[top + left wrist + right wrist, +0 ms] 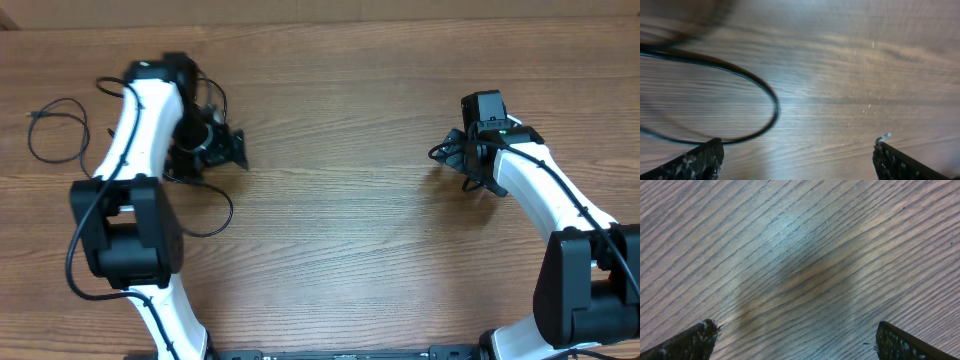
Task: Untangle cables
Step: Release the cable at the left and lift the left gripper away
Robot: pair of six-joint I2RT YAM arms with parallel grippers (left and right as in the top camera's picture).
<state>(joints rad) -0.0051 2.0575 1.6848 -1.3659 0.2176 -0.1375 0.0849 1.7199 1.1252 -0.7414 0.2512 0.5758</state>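
Observation:
A thin black cable lies in a loose loop at the far left of the table, its plug tip pointing left. Another thin black loop lies just below my left gripper. It shows in the left wrist view as a cable curve ahead and left of the left gripper, which is open and empty. My right gripper is at the right and points down. It is also open and empty over bare wood. Thin black loops show beside it; I cannot tell whether they are cable or arm wiring.
The wooden table spans the whole overhead view. The black arm bases stand at the front left and front right.

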